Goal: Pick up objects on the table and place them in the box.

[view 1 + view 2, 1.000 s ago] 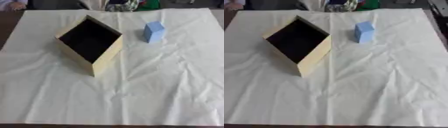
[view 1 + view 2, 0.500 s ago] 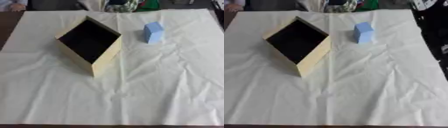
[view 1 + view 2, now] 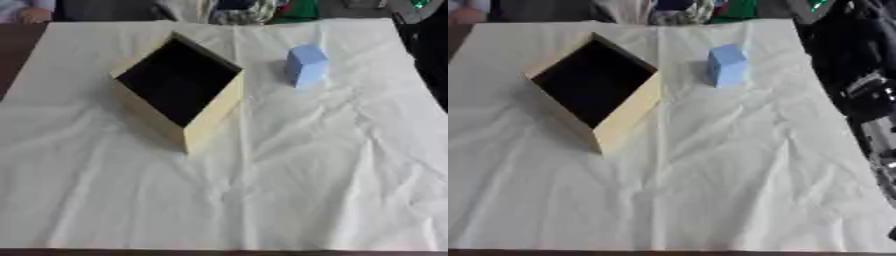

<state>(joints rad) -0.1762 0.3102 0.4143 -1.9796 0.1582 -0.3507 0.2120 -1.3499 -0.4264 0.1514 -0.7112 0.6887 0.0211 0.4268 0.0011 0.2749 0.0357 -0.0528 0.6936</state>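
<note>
Black right arm (image 3: 859,95) beside cloth's right edge, robot hand unseen.

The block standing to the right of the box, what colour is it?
Light blue. The block shows best in the left eye view, standing upright on the white cloth.

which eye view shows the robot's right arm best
The right eye view: the black and silver right arm runs down its right edge, beside the white cloth. The left eye view shows only a dark sliver at its upper right edge. The hand's fingers aren't discernible in either.
</note>
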